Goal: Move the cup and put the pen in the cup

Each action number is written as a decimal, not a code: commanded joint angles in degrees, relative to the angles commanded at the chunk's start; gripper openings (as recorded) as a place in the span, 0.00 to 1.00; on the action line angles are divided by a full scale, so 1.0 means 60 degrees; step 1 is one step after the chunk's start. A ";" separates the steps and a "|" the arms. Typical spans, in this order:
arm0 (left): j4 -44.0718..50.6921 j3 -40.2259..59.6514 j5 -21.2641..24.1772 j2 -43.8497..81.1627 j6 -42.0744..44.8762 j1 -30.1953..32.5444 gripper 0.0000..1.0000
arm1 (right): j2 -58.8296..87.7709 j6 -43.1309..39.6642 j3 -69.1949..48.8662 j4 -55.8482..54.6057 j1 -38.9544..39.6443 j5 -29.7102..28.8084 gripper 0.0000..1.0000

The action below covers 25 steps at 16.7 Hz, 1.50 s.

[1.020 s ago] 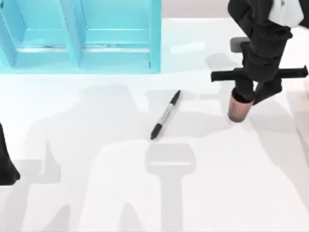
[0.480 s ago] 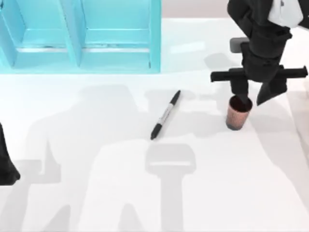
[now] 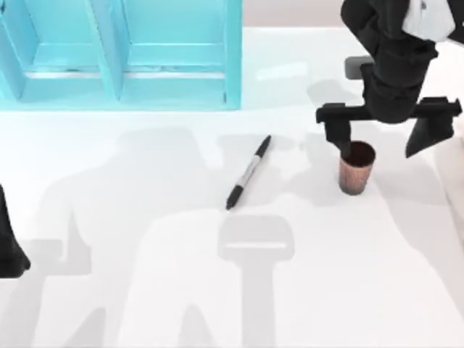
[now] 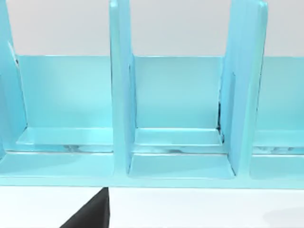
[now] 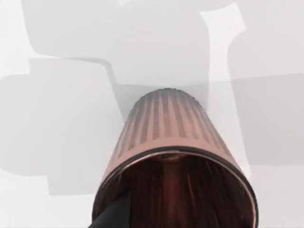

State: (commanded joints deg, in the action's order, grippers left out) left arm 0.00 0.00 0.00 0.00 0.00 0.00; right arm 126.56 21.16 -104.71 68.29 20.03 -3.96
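Note:
The copper-brown cup (image 3: 356,170) stands upright on the white table, right of centre, with its dark inside showing. My right gripper (image 3: 382,145) hangs open just behind and above it, its fingers (image 3: 338,136) spread wide; the left one sits by the cup's far rim. In the right wrist view the ribbed cup (image 5: 166,137) is close below, with one dark fingertip (image 5: 115,213) by its rim. The black pen (image 3: 249,172) with a grey middle lies flat and slanted to the cup's left. My left arm (image 3: 9,246) is parked at the table's left edge.
A teal shelf unit (image 3: 123,54) with upright dividers stands along the back left of the table. The left wrist view faces its compartments (image 4: 178,104). White tabletop stretches between the pen and the front edge.
My right gripper has opened and let go of the cup. The cup was tilted and now stands upright on the table. The pen and the left arm have not moved.

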 joint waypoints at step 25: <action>0.0000 0.0000 0.0000 0.0000 0.0000 0.0000 1.00 | 0.2421 -0.0026 -1.0054 0.7582 -0.0072 -0.0025 1.00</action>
State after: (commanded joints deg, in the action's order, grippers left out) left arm 0.00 0.00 0.00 0.00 0.00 0.00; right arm 141.09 21.00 -165.04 113.78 19.59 -4.11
